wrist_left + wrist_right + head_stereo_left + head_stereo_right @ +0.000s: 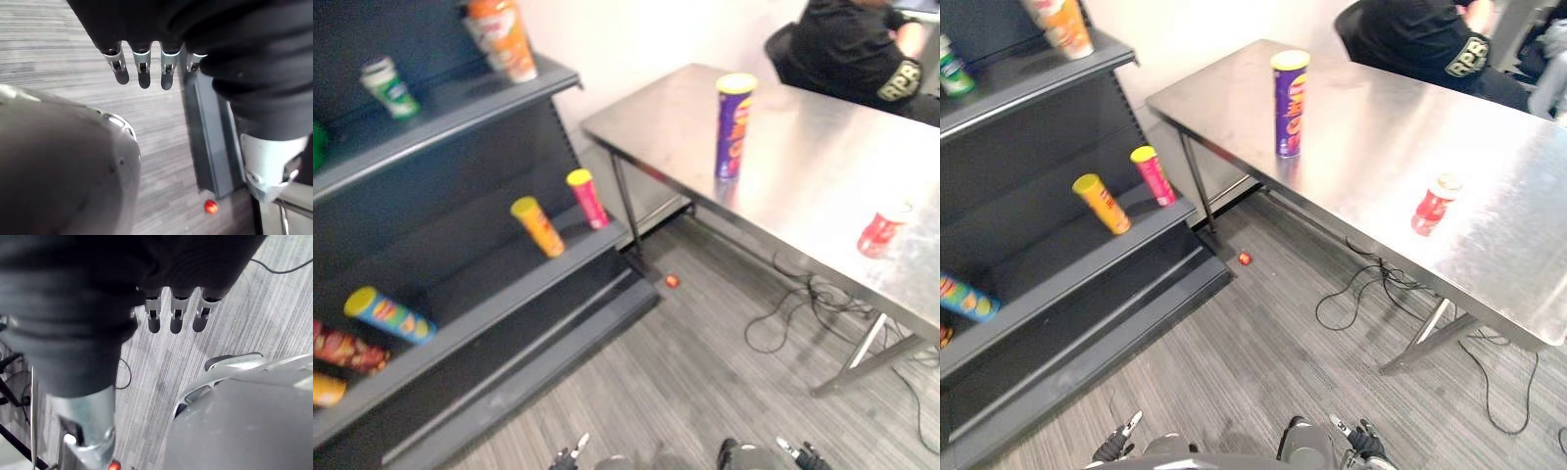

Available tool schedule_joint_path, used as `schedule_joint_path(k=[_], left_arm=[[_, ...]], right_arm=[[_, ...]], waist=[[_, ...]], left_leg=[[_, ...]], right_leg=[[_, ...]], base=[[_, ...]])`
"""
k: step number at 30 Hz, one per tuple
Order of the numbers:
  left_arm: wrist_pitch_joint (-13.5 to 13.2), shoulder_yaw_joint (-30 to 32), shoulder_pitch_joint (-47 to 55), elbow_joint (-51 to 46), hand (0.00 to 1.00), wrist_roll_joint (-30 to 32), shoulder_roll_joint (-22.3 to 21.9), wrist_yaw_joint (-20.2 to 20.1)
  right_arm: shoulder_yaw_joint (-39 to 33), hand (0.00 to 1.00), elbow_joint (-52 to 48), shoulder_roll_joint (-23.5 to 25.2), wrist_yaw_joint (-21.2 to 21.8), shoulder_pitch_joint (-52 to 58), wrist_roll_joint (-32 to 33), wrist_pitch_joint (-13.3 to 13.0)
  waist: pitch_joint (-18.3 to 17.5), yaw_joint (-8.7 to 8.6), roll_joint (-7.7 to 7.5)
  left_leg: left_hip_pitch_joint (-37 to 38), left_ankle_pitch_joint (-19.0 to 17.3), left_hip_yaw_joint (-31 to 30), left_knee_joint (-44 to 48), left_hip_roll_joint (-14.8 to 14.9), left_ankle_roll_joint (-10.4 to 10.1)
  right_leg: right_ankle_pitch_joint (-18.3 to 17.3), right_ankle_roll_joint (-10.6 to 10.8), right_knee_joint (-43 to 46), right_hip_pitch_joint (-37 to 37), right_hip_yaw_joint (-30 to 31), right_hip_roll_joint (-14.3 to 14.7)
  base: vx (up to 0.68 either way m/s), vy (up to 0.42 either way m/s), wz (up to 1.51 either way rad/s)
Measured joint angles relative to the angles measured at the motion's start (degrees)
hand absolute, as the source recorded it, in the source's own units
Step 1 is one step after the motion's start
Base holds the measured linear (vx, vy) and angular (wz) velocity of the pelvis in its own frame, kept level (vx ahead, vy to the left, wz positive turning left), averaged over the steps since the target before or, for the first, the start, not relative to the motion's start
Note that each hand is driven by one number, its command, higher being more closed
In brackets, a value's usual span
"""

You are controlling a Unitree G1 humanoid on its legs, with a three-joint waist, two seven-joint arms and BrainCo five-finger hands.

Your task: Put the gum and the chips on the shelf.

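You have purple chips can upright on steel table, red gum bottle well apart on same top. Your left hand, right hand over floor: fingers straight, holding nothing.

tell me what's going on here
Nothing is being handled yet. The robot's left hand and right hand hang open and empty above the floor. The purple chips can stands upright on the steel table, with the red gum container apart from it. The dark shelf holds several other cans. A person sits at the table's far end.
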Motion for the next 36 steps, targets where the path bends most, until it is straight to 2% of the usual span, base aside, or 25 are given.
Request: schedule_joint_path(k=[1, 4, 6, 7, 8, 9, 10, 12, 13, 14, 15, 16, 17, 18, 19, 20, 22, 24, 27, 29, 32, 36], left_arm=[[-0.35, -0.01, 0.08, -0.18, 0.00, 0.01, -0.12, 0.14], [-1.54, 0.60, 0.62, -1.39, 0.00, 0.10, -0.58, 0.44], [-2.00, 2.64, 0.64, -1.38, 0.00, 0.16, -1.24, 0.47], [-1.99, 2.98, 0.67, -1.36, 0.00, 0.15, -1.35, 0.44], [-2.01, 4.31, 1.01, -1.20, 0.00, 0.01, -1.78, 0.43], [-1.97, 5.02, 1.40, -1.02, 0.00, -0.21, -1.70, 0.43], [-1.99, 5.07, 2.13, -0.87, 0.00, -0.86, -1.28, 0.47], [-2.33, 4.87, 2.39, -0.52, 0.00, -1.03, 0.10, 0.43], [-2.33, 4.43, 2.33, -0.20, 0.00, -1.04, 0.62, 0.40], [-2.22, 3.78, 1.78, 0.99, 0.00, -0.92, 1.22, 0.39], [-1.88, 2.90, 1.25, 1.96, 0.00, -0.90, 1.52, 0.43], [-1.88, 2.02, 1.24, 2.84, 0.00, -0.85, 1.50, 0.46], [-1.76, 0.66, 1.50, 3.40, 0.00, -0.73, 1.38, 0.50], [-1.73, -0.75, 1.65, 3.37, 0.00, -0.39, 1.39, 0.49], [-1.70, -1.56, 1.52, 3.35, 0.00, 0.53, 1.51, 0.49], [-1.39, -2.42, 1.37, 3.34, 0.00, 0.87, 1.53, 0.45], [-0.89, -3.54, 1.16, 3.44, 0.00, 0.91, 1.30, 0.39], [-0.60, -5.21, 1.08, 3.50, 0.00, 1.39, 1.10, 0.06], [-0.62, -5.60, 0.76, 3.49, 0.00, 1.46, -0.63, -0.53], [-0.59, -4.92, 0.73, 3.36, 0.00, 2.69, -0.62, -1.00], [-0.54, -3.72, 0.44, 3.20, 0.00, 3.66, -0.14, -1.22], [0.39, -1.91, 0.54, 2.78, 0.00, 5.58, 0.86, -1.21]], right_arm=[[0.02, 0.00, -0.06, 0.01, 0.01, 0.20, 0.00, -0.01], [1.42, 0.00, -1.89, 0.12, 0.03, 1.11, -0.06, -0.16], [2.94, 0.00, -3.10, 0.00, 0.01, 1.72, -0.08, -0.48], [3.44, 0.00, -3.60, -0.10, -0.02, 1.85, -0.06, -0.56], [3.52, 0.00, -3.72, -0.16, 0.00, 2.15, -0.06, -0.72], [3.39, 0.00, -3.41, 0.04, -0.01, 2.41, -0.06, -0.64], [3.25, 0.00, -3.04, 0.45, 0.03, 2.79, -0.06, -0.57], [1.71, 0.00, -1.07, 2.23, 0.21, 3.45, -0.14, -0.33], [0.76, 0.00, -0.83, 2.87, 0.18, 3.71, -0.13, -0.26], [-0.85, 0.00, 0.01, 3.24, 0.20, 3.45, -0.13, -0.29], [-1.68, 0.00, 0.53, 3.14, 0.15, 2.86, -0.08, -0.27], [-2.18, 0.00, 1.00, 2.72, 0.10, 2.29, -0.08, -0.27], [-2.42, 0.00, 1.15, 2.14, 0.02, 1.57, -0.08, -0.27], [-2.75, 0.00, 1.10, 1.86, -0.04, 1.12, -0.16, -0.27], [-2.95, 0.00, 1.10, 1.72, -0.13, 0.73, -0.17, -0.23], [-3.23, 0.00, 1.10, 1.52, -0.62, 0.04, -0.80, -0.14], [-3.33, 0.00, 1.09, 1.16, -1.57, -0.83, -1.32, -0.17], [-5.12, 0.00, 1.22, 0.39, -2.04, 0.00, -1.32, -0.16], [-8.61, 0.00, 2.62, -0.08, -2.29, 2.18, -1.31, 0.13], [-11.01, 0.00, 3.55, 0.13, -2.26, 1.98, -1.33, 0.38], [-16.43, 0.00, 5.21, -0.16, -2.25, 1.20, -1.33, 1.37], [-27.06, 0.00, 5.61, -1.94, -2.26, -1.47, -1.22, 1.93]], waist=[[0.01, 0.21, -0.01], [0.02, 0.24, -0.22], [-0.02, 0.26, -0.28], [-0.03, 0.24, -0.26], [-0.13, 0.21, -0.09], [-1.02, 0.24, 0.25], [-2.20, 0.20, -0.53], [-3.83, -0.35, -3.54], [-4.28, -0.40, -4.28], [-4.68, -0.12, -4.50], [-4.73, -0.27, -4.22], [-5.06, -0.16, -3.39], [-5.65, -0.10, -2.07], [-5.68, -0.11, -1.32], [-5.57, -0.07, -1.07], [-5.41, 0.06, -0.79], [-5.24, 0.30, -0.44], [-4.55, -0.25, 0.91], [-5.15, -0.18, 2.70], [-5.11, -0.13, 2.52], [-4.78, 0.08, 1.45], [-4.36, 0.18, 0.08]], left_leg=[[-0.74, -0.57, -0.46, -2.42, -0.73, 0.01], [-1.47, -1.29, -3.65, -20.39, -1.77, 0.64], [-0.33, 0.13, -9.41, -34.70, -1.38, 0.88], [-0.18, 0.55, -10.57, -36.61, -1.05, 0.74], [0.41, 1.25, -12.19, -38.26, -0.39, -1.07], [0.78, 2.84, -11.70, -36.68, -1.19, -3.04], [0.77, 1.73, -9.80, -35.96, -2.22, -2.44], [3.30, -0.63, -5.27, -37.14, -4.80, -0.87], [3.99, -0.99, -4.24, -37.72, -5.69, -0.47], [5.03, -1.79, -2.08, -37.87, -6.62, -0.11], [6.05, -2.02, 0.02, -38.14, -6.96, 0.30], [7.23, -1.87, 2.34, -38.86, -6.69, 0.70], [8.51, -1.42, 4.42, -39.70, -5.94, 1.29], [8.97, -1.35, 5.77, -39.58, -5.45, 1.45], [9.72, -1.28, 6.41, -39.69, -5.48, 1.59], [10.82, -1.36, 8.69, -40.00, -5.73, 1.74], [12.82, -1.36, 10.15, -41.02, -6.59, 1.75], [14.71, -1.34, 9.73, -41.03, -7.18, 1.77], [16.39, -1.21, 8.17, -42.01, -6.97, 1.76], [16.36, -1.20, 7.45, -43.24, -6.93, 1.73], [16.31, -1.13, 6.36, -44.79, -7.19, 1.62], [16.06, -0.97, 5.25, -45.75, -7.71, 1.41]], right_leg=[[-0.13, 0.27, -0.03, 0.23, 1.28, 0.00], [-1.27, 2.41, 0.06, 1.51, 8.98, 0.60], [-2.08, 4.01, 0.10, 1.17, 14.69, 0.62], [-2.40, 4.83, 0.15, 0.97, 15.97, 0.59], [-2.34, 6.94, 0.15, 0.78, 19.21, 0.82], [-2.09, 8.14, -0.61, 1.01, 21.97, 0.78], [-1.44, 9.17, -2.42, 1.77, 24.69, -0.08], [-0.21, 9.07, -3.28, 2.85, 27.32, -0.65], [0.12, 9.07, -4.17, 3.02, 26.81, -1.10], [1.67, 9.79, -5.66, 2.76, 28.25, -1.97], [3.26, 9.50, -6.17, 2.44, 28.86, -2.00], [5.30, 8.96, -6.79, 1.64, 28.13, -1.70], [8.30, 7.82, -7.67, 1.01, 23.61, -1.61], [9.26, 6.57, -7.37, 0.40, 16.38, -2.09], [9.33, 6.38, -6.18, -0.24, 7.16, -3.28], [8.56, 5.16, -4.65, -0.73, -5.64, -5.20], [8.43, 4.99, -5.20, 0.25, -13.70, -6.13], [8.56, 5.21, -7.71, 2.35, -12.08, -5.38], [9.17, 6.21, -10.65, 4.87, -12.08, -4.44], [9.90, 7.36, -13.23, 5.60, -12.40, -3.74], [11.03, 8.94, -17.30, 7.23, -13.29, -2.83], [13.23, 9.08, -21.14, 8.42, -13.87, -2.29]], base=[[0.19, 0.178, -1.35], [0.22, 0.319, -1.36], [0.21, 0.436, -1.51], [0.18, 0.450, -1.51], [0.20, 0.464, -1.34], [0.22, 0.466, -1.42], [0.28, 0.429, -1.13], [0.28, 0.345, -0.87], [0.24, 0.265, -0.86], [0.20, 0.266, -0.87], [0.21, 0.320, -1.13], [0.19, 0.291, -1.27], [0.16, 0.182, -1.36], [0.15, 0.103, -1.31], [0.10, 0.044, -1.28], [0.13, 0.056, -1.12], [0.13, 0.035, -1.11], [0.10, 0.014, -0.64], [0.11, 0.003, -0.10], [0.04, 0.010, 0.07], [-0.01, -0.004, 0.20], [-0.03, 0.014, 0.07]])
